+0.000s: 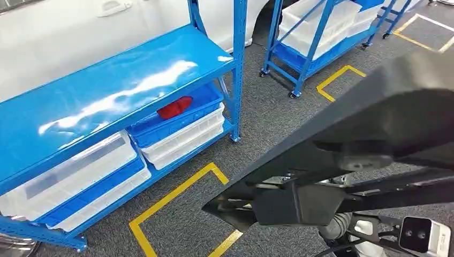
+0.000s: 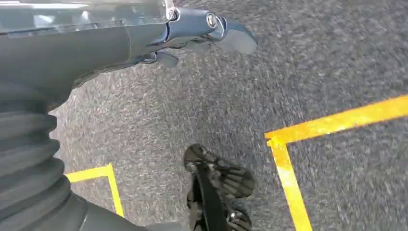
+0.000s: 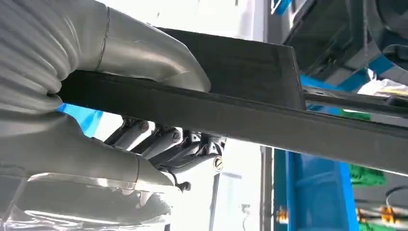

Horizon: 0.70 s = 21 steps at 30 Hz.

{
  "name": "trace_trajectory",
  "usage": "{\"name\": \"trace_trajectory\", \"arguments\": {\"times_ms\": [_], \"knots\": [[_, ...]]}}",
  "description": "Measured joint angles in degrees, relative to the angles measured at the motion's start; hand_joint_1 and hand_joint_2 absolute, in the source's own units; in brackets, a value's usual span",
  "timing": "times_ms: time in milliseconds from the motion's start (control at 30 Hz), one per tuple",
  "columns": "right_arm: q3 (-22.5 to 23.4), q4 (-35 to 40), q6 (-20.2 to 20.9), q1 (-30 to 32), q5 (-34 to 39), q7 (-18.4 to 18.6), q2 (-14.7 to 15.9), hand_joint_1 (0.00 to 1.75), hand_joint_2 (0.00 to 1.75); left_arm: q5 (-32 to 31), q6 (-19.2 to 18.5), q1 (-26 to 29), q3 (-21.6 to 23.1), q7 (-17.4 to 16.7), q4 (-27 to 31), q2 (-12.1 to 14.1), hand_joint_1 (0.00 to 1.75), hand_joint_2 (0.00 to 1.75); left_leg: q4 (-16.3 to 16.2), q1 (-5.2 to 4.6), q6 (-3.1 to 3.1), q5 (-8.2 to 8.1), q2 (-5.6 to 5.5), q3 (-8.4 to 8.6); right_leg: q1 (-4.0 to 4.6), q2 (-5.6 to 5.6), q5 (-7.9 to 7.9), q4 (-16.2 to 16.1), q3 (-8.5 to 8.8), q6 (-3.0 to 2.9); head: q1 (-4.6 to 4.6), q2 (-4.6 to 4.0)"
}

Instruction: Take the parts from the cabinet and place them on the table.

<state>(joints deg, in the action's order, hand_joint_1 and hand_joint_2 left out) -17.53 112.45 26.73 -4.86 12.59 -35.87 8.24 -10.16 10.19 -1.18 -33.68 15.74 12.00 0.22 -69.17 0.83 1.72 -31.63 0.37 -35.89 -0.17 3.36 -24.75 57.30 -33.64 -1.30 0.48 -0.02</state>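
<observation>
A large flat black part fills the right side of the head view, tilted up close to the camera. In the right wrist view my right hand grips this black part, thumb over its upper face and dark fingers curled under its edge. A red part lies in a blue bin on the lower level of the blue shelf rack to the left. My left hand hangs over grey carpet, holding nothing, with its fingers apart.
White bins fill the rack's lower level. A second blue rack on wheels stands further back. Yellow tape lines mark the grey carpet. A white car body stands behind the near rack.
</observation>
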Motion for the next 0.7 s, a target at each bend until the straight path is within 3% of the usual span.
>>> {"name": "trace_trajectory", "arguments": {"times_ms": [33,67,100,133,200,233,267,300,333,400,433,467,500,533,567,600,633,700], "knots": [[-0.02,0.37,-0.35,1.05,-0.7,-1.01,0.11,1.75,1.75,-0.15,-0.09,-0.04,0.0,-0.17,0.0,0.02,0.0,1.75,5.93,0.08,-0.17,3.04,-0.93,2.75,-0.03,0.68,-0.09,0.2,0.07,0.17,0.02,0.02],[-0.07,0.66,-0.46,1.98,-1.09,-1.77,0.22,1.75,1.75,-0.28,-0.13,0.06,0.0,-0.26,0.0,0.04,0.0,1.75,10.25,0.27,-0.47,4.2,-3.44,4.56,-0.11,1.16,-0.22,0.38,-0.05,0.39,0.02,0.0],[-0.18,0.76,-0.52,2.57,-1.6,-2.45,0.33,1.75,1.75,-0.28,-0.48,0.18,0.0,-0.35,0.0,0.02,0.0,1.75,11.51,0.37,-0.54,3.57,-4.38,5.08,0.25,1.79,-0.21,0.9,-0.42,0.77,0.07,0.02],[-0.41,1.0,-0.72,3.33,-2.25,-3.03,0.48,1.75,1.75,-0.29,-0.72,0.11,0.02,-0.41,0.0,0.02,0.0,1.75,11.11,0.19,-0.67,3.63,-3.96,4.89,-0.01,2.38,0.08,0.79,-0.7,1.22,0.09,0.02],[-0.5,1.22,-0.76,4.09,-2.58,-3.32,0.55,1.75,1.75,-0.31,-0.79,0.01,0.02,-0.57,0.0,0.02,0.0,1.75,11.02,0.01,-0.97,3.58,-3.49,4.87,-0.18,2.81,0.2,0.65,-0.84,1.5,0.02,0.02],[-0.61,1.46,-0.96,4.68,-2.86,-3.51,0.66,1.75,1.75,-0.37,-0.83,-0.04,0.04,-0.68,0.0,0.02,0.0,1.75,11.08,-0.17,-1.24,3.67,-3.12,4.9,-0.27,3.24,0.38,0.55,-0.88,1.8,0.08,0.02],[-0.76,1.73,-1.31,5.11,-3.17,-3.73,0.74,1.75,1.75,-0.46,-0.94,-0.11,0.06,-0.83,0.0,-0.25,0.0,1.75,11.67,0.34,-1.83,4.09,-2.28,5.19,-0.08,3.64,0.44,0.58,-1.07,2.21,0.05,0.02],[-0.83,1.9,-1.55,5.37,-3.45,-3.95,0.79,1.75,1.75,-0.59,-1.09,-0.24,0.09,-0.96,0.0,-0.33,0.0,1.75,11.9,0.36,-2.36,4.39,-1.39,5.28,0.06,0.48,-0.61,1.78,-1.57,2.32,0.13,0.02],[-0.87,2.14,-1.92,5.48,-3.84,-4.0,0.81,1.75,1.75,-0.81,-1.16,-0.22,0.13,-1.2,0.0,-0.35,0.0,1.75,11.93,0.3,-2.64,4.41,-0.81,5.17,0.05,-1.4,-2.59,4.65,-2.91,2.47,0.48,0.02],[-1.05,2.56,-2.58,6.53,-4.39,-4.04,0.81,1.75,1.75,-1.31,-1.22,0.05,0.28,-1.55,0.0,-0.44,0.0,1.75,11.92,0.08,-2.77,4.39,0.52,5.09,-0.29,-2.65,-6.97,14.03,-7.28,2.9,0.46,0.02],[-1.07,2.71,-2.67,7.29,-4.5,-4.04,0.83,1.75,1.75,-1.31,-1.16,0.12,0.33,-1.75,0.0,-0.44,0.0,1.75,11.88,0.01,-2.77,4.38,1.23,5.01,-0.47,-2.71,-8.26,18.1,-9.2,3.07,0.57,0.02],[-1.14,2.82,-2.69,7.88,-4.61,-4.02,0.85,1.75,1.75,-1.31,-1.05,0.12,0.35,-1.88,0.0,-0.48,0.0,1.75,11.88,-0.04,-2.76,4.37,1.91,5.0,-0.62,-2.75,-8.04,19.28,-9.75,3.16,0.52,0.02],[-1.2,2.99,-2.69,8.26,-4.63,-4.02,0.87,1.75,1.75,-1.29,-1.05,0.05,0.35,-1.9,0.0,-0.55,0.0,1.75,11.87,-0.06,-2.72,4.34,2.55,5.02,-0.72,-2.88,-6.55,17.3,-8.67,3.21,0.55,0.02],[-1.25,3.17,-2.69,8.44,-4.63,-4.02,0.92,1.75,1.75,-1.29,-1.05,-0.07,0.37,-1.94,0.0,-0.61,0.0,1.75,11.86,-0.06,-2.65,4.29,3.11,5.06,-0.72,-3.27,-4.43,13.11,-6.36,3.16,0.52,0.02],[-1.27,3.41,-2.69,8.5,-4.63,-4.02,0.94,1.75,1.75,-1.29,-1.03,-0.14,0.42,-1.97,0.0,-0.72,0.0,1.75,11.86,-0.06,-2.52,4.2,3.6,5.17,-0.68,-4.1,-2.18,7.54,-3.28,3.02,0.55,0.02],[-1.29,3.69,-2.67,8.5,-4.61,-4.04,0.94,1.75,1.75,-1.29,-0.98,-0.2,0.44,-2.01,0.0,-0.81,0.0,1.75,11.86,-0.11,-2.32,4.08,4.18,5.35,-0.51,-5.99,-0.54,1.77,0.12,2.72,0.55,0.02],[-1.31,3.82,-2.6,8.43,-4.43,-4.02,0.94,1.75,1.75,-1.27,-0.81,-0.18,0.42,-2.01,0.0,-0.81,0.0,1.75,11.79,-0.54,-1.96,3.9,4.54,5.41,0.07,-7.0,-1.33,0.69,0.57,2.29,0.48,0.02],[-1.36,3.98,-1.96,7.66,-2.46,-2.59,0.94,1.75,1.75,-1.2,0.84,-0.3,0.42,-1.7,0.0,-0.83,0.0,1.75,11.86,-0.47,-1.32,3.83,5.38,5.56,0.16,-5.72,-0.94,0.51,0.19,1.73,0.5,0.0]]}}
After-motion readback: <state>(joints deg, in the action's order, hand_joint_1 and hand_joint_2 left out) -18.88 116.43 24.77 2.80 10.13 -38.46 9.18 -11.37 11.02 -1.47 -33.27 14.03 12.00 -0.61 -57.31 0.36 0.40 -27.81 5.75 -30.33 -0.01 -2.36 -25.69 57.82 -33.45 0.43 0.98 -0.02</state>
